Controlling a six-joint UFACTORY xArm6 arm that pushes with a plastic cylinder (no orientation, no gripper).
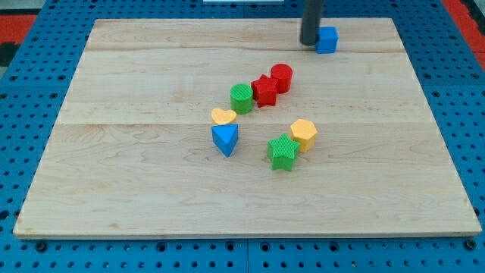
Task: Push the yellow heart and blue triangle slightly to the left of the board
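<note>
The yellow heart (223, 116) lies near the board's middle, with the blue triangle (225, 139) touching it just below. My tip (310, 42) stands near the view's top, right of centre, against the left side of a blue cube (327, 39). The tip is far above and to the right of the heart and triangle.
A green cylinder (242, 98), red star (264, 91) and red cylinder (281, 77) form a diagonal chain right above the heart. A green star (283, 152) and yellow hexagon (303, 133) sit to the triangle's right. The wooden board (114, 174) lies on a blue pegboard.
</note>
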